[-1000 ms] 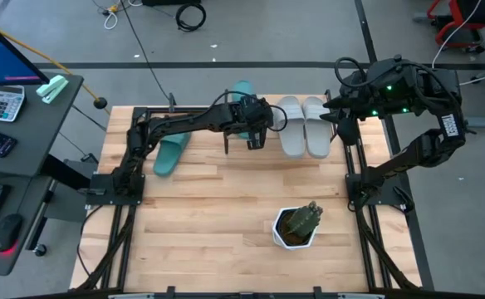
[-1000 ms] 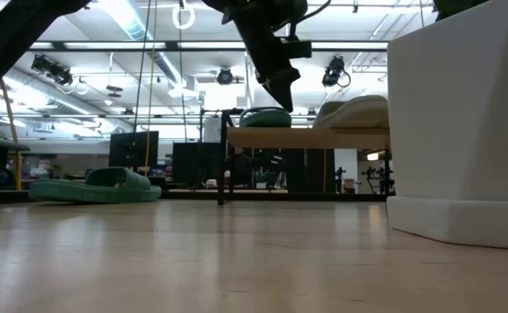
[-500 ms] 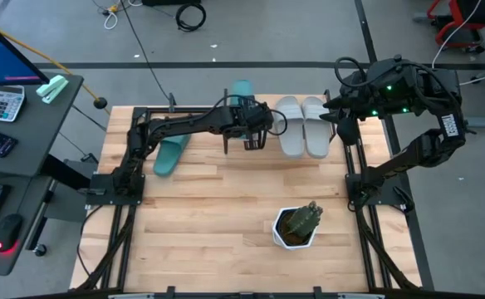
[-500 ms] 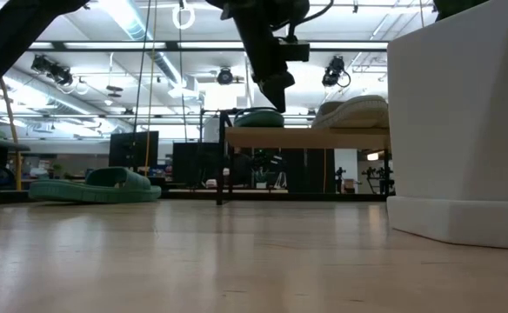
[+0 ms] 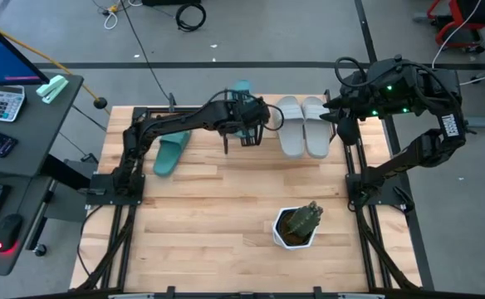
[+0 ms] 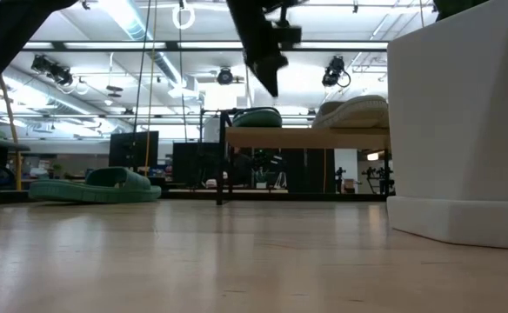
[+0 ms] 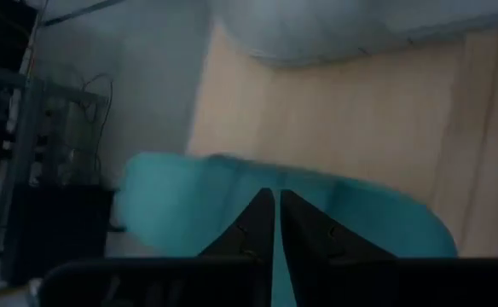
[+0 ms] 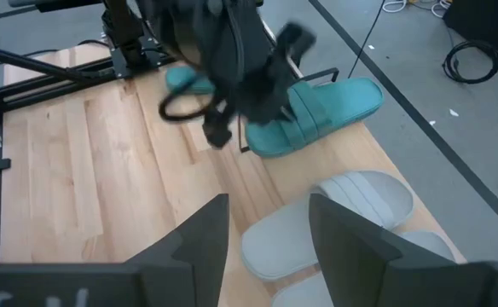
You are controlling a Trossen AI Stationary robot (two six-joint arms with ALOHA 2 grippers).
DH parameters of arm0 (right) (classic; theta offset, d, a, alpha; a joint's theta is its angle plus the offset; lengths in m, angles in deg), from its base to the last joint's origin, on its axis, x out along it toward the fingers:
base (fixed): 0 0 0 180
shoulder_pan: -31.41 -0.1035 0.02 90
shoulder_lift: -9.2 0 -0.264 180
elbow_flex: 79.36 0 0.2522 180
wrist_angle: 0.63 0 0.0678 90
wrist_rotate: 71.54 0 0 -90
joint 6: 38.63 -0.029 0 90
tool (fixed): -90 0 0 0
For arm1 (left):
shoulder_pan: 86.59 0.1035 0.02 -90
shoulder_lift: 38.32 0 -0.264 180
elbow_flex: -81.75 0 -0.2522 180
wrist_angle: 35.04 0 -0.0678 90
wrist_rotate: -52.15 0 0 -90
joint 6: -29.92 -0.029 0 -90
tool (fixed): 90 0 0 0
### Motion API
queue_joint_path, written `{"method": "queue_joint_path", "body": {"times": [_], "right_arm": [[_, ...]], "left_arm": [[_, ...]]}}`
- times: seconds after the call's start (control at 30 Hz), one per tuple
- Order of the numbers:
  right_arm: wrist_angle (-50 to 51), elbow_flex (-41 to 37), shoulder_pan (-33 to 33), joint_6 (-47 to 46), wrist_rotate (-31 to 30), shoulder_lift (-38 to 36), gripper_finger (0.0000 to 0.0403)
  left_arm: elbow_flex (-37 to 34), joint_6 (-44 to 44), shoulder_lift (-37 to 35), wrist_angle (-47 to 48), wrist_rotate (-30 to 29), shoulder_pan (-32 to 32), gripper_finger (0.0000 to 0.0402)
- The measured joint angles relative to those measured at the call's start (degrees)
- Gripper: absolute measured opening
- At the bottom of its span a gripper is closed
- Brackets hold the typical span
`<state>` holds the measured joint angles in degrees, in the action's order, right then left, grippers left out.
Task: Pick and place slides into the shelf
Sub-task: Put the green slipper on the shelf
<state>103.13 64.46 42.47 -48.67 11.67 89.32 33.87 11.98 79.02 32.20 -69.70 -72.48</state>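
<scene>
High view: left tool [image 5: 249, 139] pinched nearly closed, empty, hovered over teal slide [image 5: 241, 90] on shelf [image 6: 306, 137]; grey pair [image 5: 302, 126] beside it, second teal slide [image 5: 170, 154] on counter [image 5: 218, 208]. Right wrist view: right tool [image 8: 266, 223] part-open, empty, near grey pair.

The left arm [image 5: 188, 123] hides most of the teal slide [image 5: 242, 90] on the shelf [image 6: 306, 137] from above. The left wrist view is blurred. On the shelf, the grey slides [image 8: 334, 223] are partly cut off behind the right gripper's fingers [image 8: 199, 247].
</scene>
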Motion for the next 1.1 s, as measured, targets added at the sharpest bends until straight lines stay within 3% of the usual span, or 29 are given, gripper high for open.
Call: {"method": "queue_joint_path", "body": {"times": [0.1,0.23,0.47,0.77,0.93,1.1], "right_arm": [[0.0,0.0,0.0,0.0,0.0,0.0,0.017],[0.0,0.0,0.0,0.8,0.0,0.0,0.017],[0.0,0.0,0.0,1.9,0.1,0.0,0.017],[0.0,0.0,0.0,2.8,0.0,0.0,0.017],[0.0,0.0,0.0,2.8,0.0,0.0,0.017],[0.0,0.0,0.0,2.7,0.0,0.1,0.017]], "left_arm": [[4.3,7.2,-1.3,8.5,0.7,2.2,0.0033],[5.9,13.2,-3.7,15.8,6.5,7.5,0.0032],[5.9,13.5,-6.8,31.4,7.3,18.4,0.0013],[5.9,12.7,-7.4,33.1,18.6,31.6,0.003],[5.4,12.8,-7.4,35.4,21.3,33.9,0.0044],[-2.1,14.7,-7.6,35.6,24.5,33.8,0.0061]]}}
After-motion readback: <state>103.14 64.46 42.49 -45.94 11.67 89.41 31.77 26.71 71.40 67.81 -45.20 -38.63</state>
